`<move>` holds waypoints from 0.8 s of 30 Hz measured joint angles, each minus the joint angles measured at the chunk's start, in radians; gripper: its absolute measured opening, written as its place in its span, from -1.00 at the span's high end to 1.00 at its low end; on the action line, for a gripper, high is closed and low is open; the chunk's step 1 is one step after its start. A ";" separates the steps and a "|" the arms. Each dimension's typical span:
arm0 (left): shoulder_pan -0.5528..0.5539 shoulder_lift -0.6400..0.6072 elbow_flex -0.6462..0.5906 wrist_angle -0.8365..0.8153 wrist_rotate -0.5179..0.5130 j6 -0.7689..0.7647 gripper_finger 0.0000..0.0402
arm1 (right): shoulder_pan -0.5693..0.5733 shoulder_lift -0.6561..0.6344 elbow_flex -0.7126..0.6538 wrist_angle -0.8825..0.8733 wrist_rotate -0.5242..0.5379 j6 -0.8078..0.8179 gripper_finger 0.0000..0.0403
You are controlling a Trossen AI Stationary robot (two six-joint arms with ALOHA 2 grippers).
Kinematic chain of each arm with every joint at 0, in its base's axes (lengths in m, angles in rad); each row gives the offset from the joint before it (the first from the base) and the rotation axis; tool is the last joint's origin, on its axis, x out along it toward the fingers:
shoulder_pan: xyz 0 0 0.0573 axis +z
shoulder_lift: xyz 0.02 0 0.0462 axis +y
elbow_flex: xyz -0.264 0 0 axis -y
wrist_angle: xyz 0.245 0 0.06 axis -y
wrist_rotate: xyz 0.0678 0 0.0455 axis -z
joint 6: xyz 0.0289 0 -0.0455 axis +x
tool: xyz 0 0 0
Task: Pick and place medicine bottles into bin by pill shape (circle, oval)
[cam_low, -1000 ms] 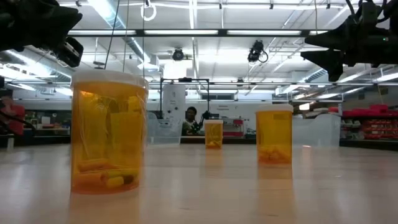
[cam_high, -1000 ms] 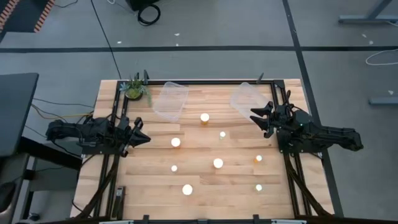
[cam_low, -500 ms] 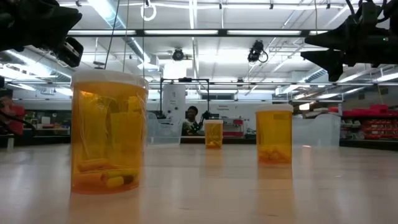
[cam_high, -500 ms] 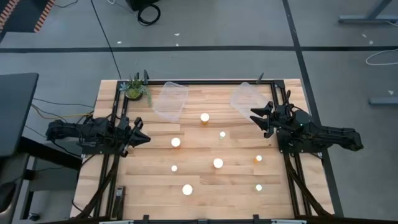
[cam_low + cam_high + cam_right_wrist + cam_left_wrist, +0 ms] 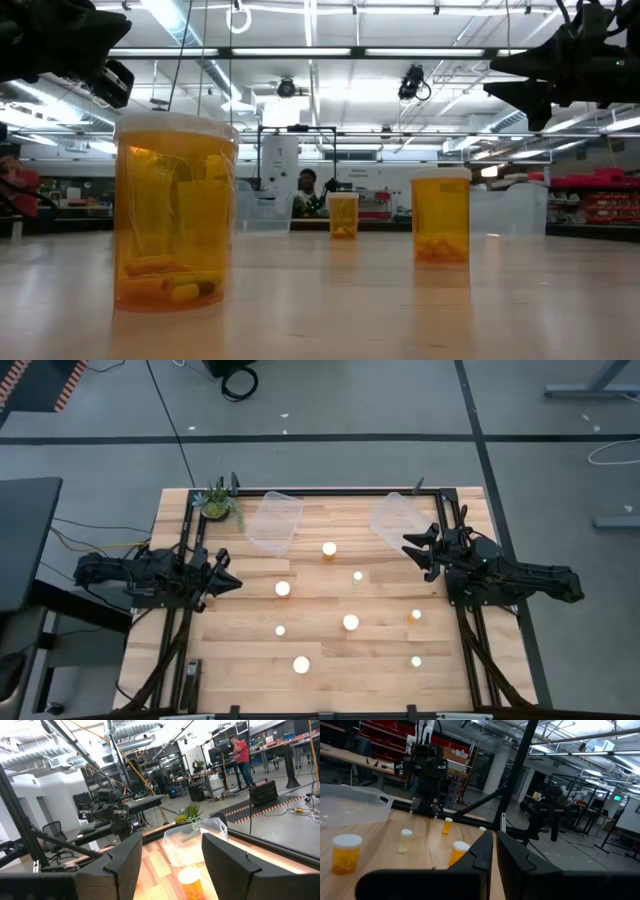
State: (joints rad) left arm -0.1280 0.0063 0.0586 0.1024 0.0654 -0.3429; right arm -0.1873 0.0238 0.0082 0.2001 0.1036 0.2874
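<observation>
Several medicine bottles with white caps stand upright and scattered on the wooden table [image 5: 240,650], among them ones at the middle [image 5: 329,549], left of middle [image 5: 283,589] and near the front [image 5: 301,665]. In the low view the closest bottle [image 5: 175,215] holds oblong pills. Two clear bins [image 5: 273,520] [image 5: 400,518] lie at the far side. My left gripper [image 5: 228,577] hovers shut at the table's left edge, and its fingers meet in its wrist view [image 5: 494,851]. My right gripper [image 5: 413,550] hovers open at the right edge [image 5: 172,865], with nothing between its fingers.
A small green plant [image 5: 217,503] stands at the far left corner beside the left bin. Black frame rails [image 5: 185,610] run along both sides of the table under the arms. A person [image 5: 241,750] stands far off in the room beyond.
</observation>
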 joint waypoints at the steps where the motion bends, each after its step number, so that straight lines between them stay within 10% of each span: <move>1: 0.000 0.000 0.000 0.002 0.000 -0.021 0.84 | 0.000 0.000 0.000 0.000 0.000 0.000 -0.06; 24: 0.095 0.214 0.001 0.004 -0.245 0.161 0.97 | 0.000 0.000 0.000 0.000 0.000 0.000 -0.06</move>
State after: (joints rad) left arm -0.0330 0.2206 0.0593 0.1065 -0.1799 -0.1816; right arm -0.1872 0.0242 0.0080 0.2001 0.1032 0.2874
